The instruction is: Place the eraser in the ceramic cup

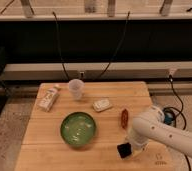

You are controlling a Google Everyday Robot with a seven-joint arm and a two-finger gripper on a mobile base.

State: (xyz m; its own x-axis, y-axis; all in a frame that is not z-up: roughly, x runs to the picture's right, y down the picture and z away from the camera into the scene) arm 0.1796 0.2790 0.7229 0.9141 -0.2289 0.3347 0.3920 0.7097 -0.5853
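Note:
The eraser (124, 118) is a small reddish-brown oblong lying on the wooden table (49, 150), right of the middle. The ceramic cup (76, 89) is a plain whitish handleless cup standing upright at the back of the table, left of the eraser and well apart from it. My white arm (159, 131) comes in from the lower right. The gripper (124, 150) is a dark shape at the arm's end, low over the table's front right part, in front of the eraser and not touching it.
A wide green bowl (78, 129) sits in the front middle of the table. A white flat rectangular block (102, 104) lies between cup and eraser. A white carton-like bottle (48, 98) lies at the back left. Black cables (59, 45) hang behind the table.

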